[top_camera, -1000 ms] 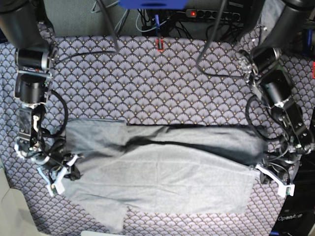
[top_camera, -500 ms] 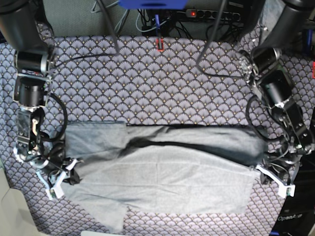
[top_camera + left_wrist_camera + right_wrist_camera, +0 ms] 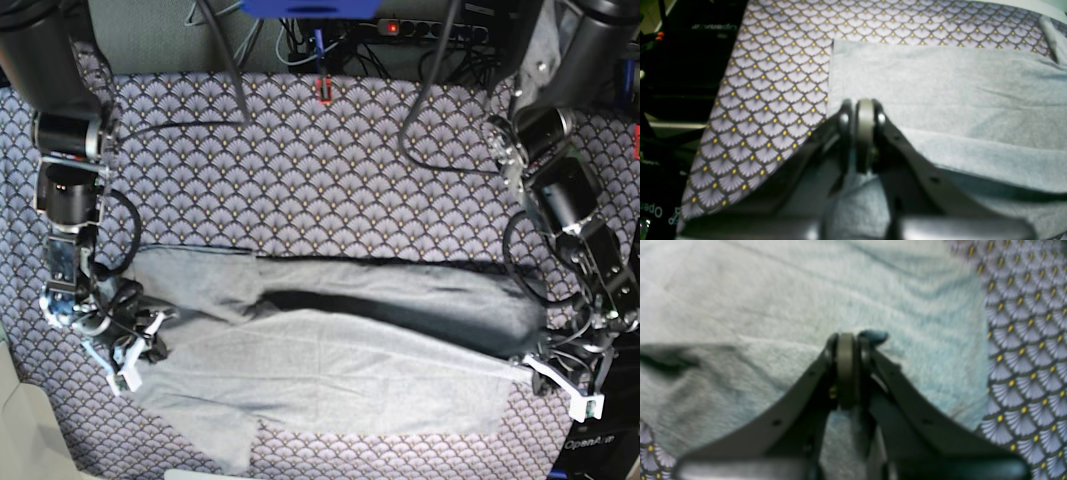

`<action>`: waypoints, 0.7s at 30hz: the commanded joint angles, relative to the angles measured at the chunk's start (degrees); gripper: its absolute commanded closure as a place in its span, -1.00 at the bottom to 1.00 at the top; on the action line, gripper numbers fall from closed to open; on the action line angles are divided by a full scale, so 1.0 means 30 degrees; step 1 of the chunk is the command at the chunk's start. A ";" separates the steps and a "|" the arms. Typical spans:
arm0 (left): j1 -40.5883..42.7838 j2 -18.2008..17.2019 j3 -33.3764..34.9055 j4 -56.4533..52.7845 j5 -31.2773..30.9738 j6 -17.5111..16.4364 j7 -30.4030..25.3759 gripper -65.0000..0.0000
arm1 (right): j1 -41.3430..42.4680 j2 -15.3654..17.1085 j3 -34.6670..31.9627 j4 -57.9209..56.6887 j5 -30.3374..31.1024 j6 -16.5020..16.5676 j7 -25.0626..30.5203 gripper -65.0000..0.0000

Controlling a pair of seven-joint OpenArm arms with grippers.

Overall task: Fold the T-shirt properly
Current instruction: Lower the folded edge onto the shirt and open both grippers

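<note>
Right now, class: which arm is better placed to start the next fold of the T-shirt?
Neither clearly: the left gripper and right gripper are each shut on an opposite end of the T-shirt, so both seem equally ready to lift together.

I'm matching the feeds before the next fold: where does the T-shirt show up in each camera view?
Base: the T-shirt lies spread across the lower middle, between both grippers.
Left wrist: it fills the right and lower picture, its straight edge running down to the shut left gripper.
Right wrist: it covers the left and centre, under the shut right gripper.
Shared landmark: the purple fan-patterned tablecloth, bordering the shirt in all three.
</note>
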 commanded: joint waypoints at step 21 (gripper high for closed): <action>0.0414 -0.0553 0.0070 -0.0578 -0.0372 -0.0045 -0.2238 0.90 | 0.0774 0.0354 0.0090 -0.0273 -0.0312 0.0055 0.1243 0.42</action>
